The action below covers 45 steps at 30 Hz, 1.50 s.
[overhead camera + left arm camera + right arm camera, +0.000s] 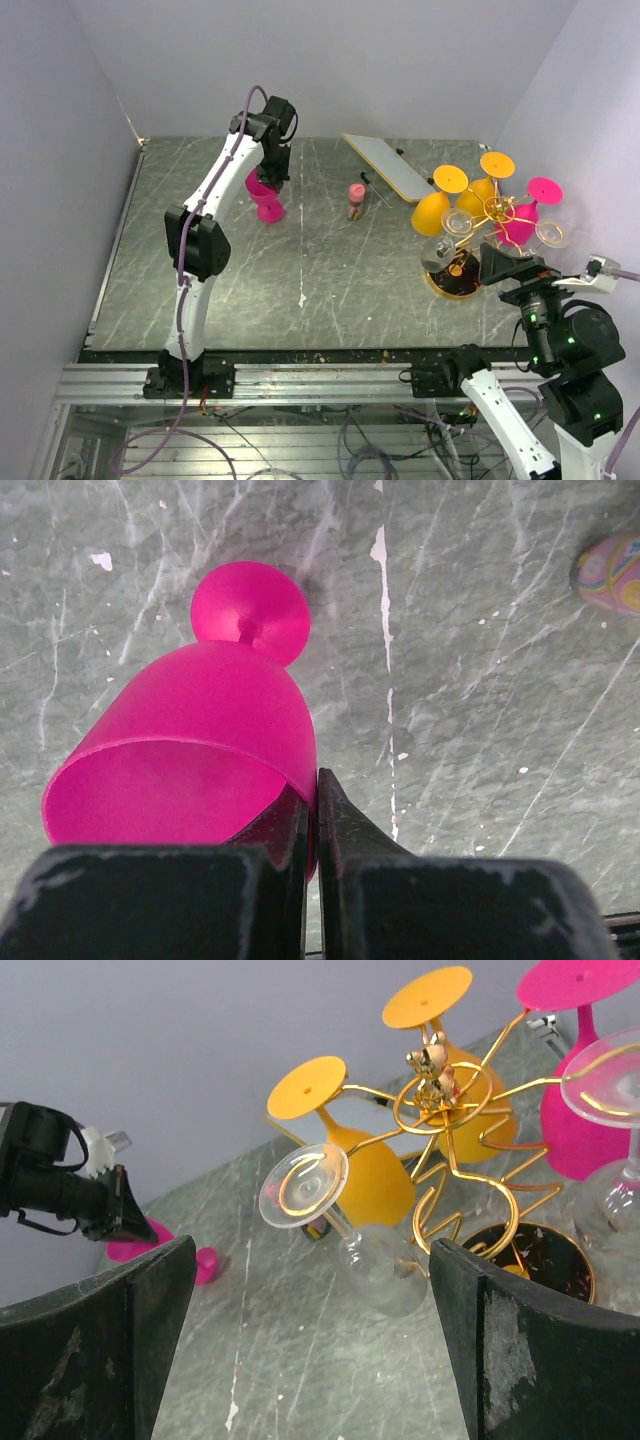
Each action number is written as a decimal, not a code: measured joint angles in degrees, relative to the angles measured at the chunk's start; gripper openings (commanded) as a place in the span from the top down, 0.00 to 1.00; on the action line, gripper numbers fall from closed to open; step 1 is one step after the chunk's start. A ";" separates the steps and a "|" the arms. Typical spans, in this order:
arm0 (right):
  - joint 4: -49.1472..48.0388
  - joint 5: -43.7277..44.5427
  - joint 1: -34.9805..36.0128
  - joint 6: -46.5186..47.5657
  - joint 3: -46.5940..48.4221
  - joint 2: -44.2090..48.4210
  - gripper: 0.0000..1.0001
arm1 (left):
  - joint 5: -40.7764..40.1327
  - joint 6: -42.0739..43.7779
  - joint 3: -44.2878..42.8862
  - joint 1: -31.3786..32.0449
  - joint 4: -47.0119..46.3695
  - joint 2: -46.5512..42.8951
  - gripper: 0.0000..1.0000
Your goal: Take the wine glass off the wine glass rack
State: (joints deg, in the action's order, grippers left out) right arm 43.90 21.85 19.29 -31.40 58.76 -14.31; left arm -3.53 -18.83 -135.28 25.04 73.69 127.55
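The gold wire wine glass rack (492,212) stands at the right on a round dark base (455,282). Orange, pink and clear glasses hang on it upside down. My left gripper (272,176) is at the back left, shut on the rim of a pink wine glass (266,200). In the left wrist view the jaws (315,792) pinch the wall of its bowl (195,745); the glass is tilted, foot towards the table. My right gripper (310,1345) is open and empty, facing the rack (445,1110). A clear glass (345,1225) hangs just ahead, between its fingers.
A flat white board (388,164) lies at the back, left of the rack. A small pink bottle (356,200) stands mid-table; its colourful end shows in the left wrist view (610,572). Walls close the back and both sides.
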 measured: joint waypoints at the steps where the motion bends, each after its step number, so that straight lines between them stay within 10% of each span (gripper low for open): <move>1: -0.15 0.24 0.00 0.37 0.59 -0.28 0.00 | 0.15 0.09 0.00 -0.22 0.02 0.17 0.93; 20: 2.27 -3.48 0.00 1.81 1.44 -1.49 0.00 | -1.84 2.32 2.99 -0.59 -0.37 0.94 0.75; 37: 2.54 5.79 0.33 -1.11 3.45 -4.87 0.00 | -3.69 1.62 7.17 -0.59 -5.11 -6.12 0.12; 45: 0.98 5.97 0.33 -0.68 5.40 -9.38 0.00 | -5.01 0.79 8.72 -0.59 -8.09 -16.31 0.00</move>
State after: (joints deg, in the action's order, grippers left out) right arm 44.88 27.81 19.62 -32.08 64.16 -23.68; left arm -8.54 -18.04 -126.56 24.45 65.60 111.24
